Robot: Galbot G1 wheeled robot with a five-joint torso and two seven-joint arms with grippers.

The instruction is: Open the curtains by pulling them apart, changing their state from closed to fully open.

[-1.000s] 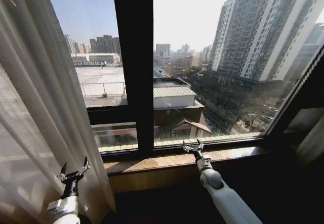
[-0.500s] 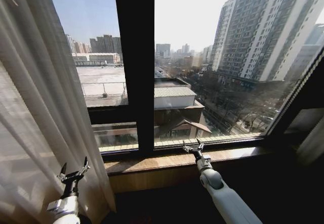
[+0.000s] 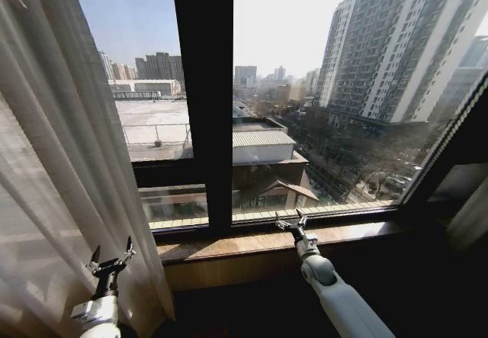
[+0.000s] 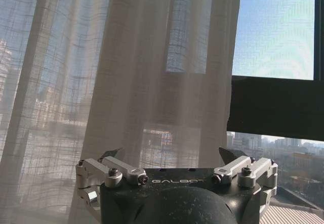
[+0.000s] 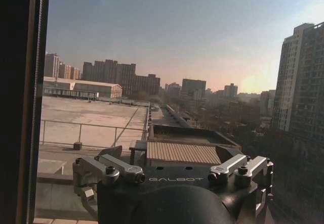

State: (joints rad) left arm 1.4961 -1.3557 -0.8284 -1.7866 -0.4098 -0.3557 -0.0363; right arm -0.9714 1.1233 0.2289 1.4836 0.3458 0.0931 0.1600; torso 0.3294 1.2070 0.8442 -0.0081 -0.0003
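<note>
Head view: left gripper (image 3: 111, 255) stands low at the left with its fingers spread apart and nothing between them, the tips pointing up in front of the curtains (image 3: 53, 162). It appears just short of the fabric, though contact cannot be settled from this angle. From the left wrist view the same gripper (image 4: 172, 155) shows both fingertips apart, with the pleated sheer panel (image 4: 116, 72) hanging straight ahead and its free edge falling to one side of the tips; beyond that edge lie bare glass and a dark frame bar (image 4: 276, 102). Right gripper (image 3: 290, 221) is raised on its white arm (image 3: 343, 304) to the level of the wooden window sill (image 3: 252, 243), fingers likewise parted and empty, close before the glass and well apart from the fabric. The right wrist view shows that gripper (image 5: 169, 155) facing open glass, a dark upright (image 5: 20, 102) at one side. The curtain is gathered at the left of the window, its edge slanting down to the floor area beside the left gripper. A broad black mullion (image 3: 202, 101) divides the panes. Dark, open space lies under the sill between the two arms.
</note>
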